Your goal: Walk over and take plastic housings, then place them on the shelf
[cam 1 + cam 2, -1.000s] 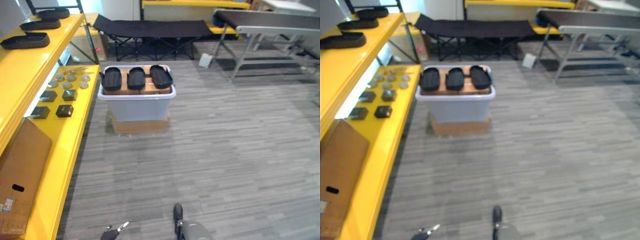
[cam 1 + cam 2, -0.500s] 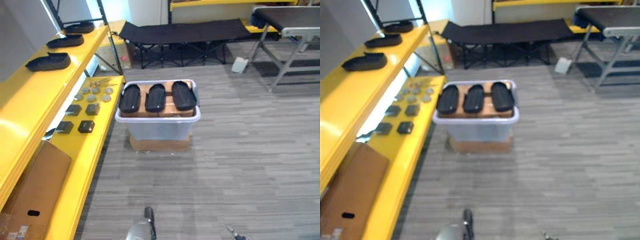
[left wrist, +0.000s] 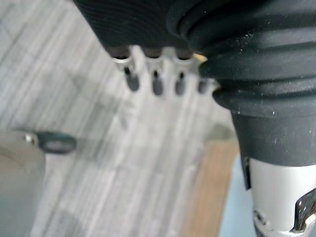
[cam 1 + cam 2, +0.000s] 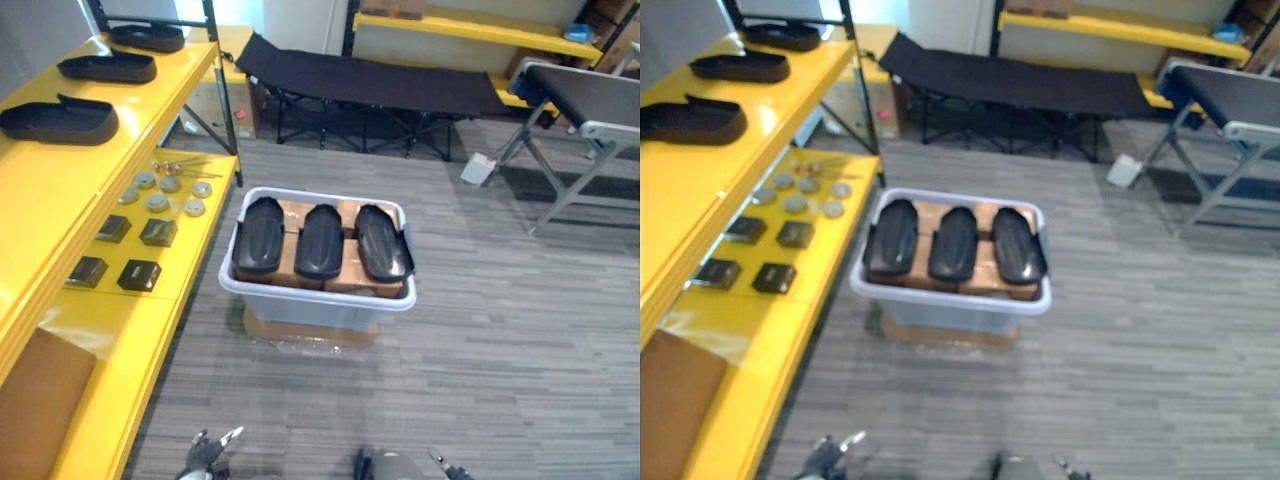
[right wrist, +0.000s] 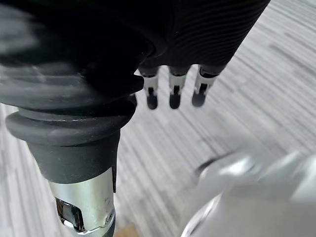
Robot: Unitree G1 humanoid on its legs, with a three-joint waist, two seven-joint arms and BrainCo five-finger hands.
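Grey plank floor (image 4: 500,330) gives you your widest open ground to the right of the pale grey bin (image 4: 320,305) and on its near side, between it and you. To the bin's left runs the yellow shelf (image 4: 60,180), its lower level's front edge just beside the bin's left rim, so that side is tight. Beyond the bin, a black folding cot (image 4: 370,80) stretches across the far side, and a grey table (image 4: 590,95) stands beyond it to the right, well apart from the bin. The bin sits on a flat cardboard base (image 4: 310,328) whose edge shows under its near wall. On the shelf's lower level, nearer to you than the bin, lies a brown cardboard box (image 4: 35,400). Three black plastic housings (image 4: 322,241) lie side by side across the cardboard packed in the bin's top, the right one reaching the rim. Three more black shelf housings (image 4: 55,118) rest on the upper level to the bin's left. Small dark boxes (image 4: 140,274) and round grey discs (image 4: 158,202) lie on the lower level beside the bin. Your left hand (image 3: 156,83) hangs over the floor with fingers straight, holding nothing; your right hand (image 5: 173,94) does the same.
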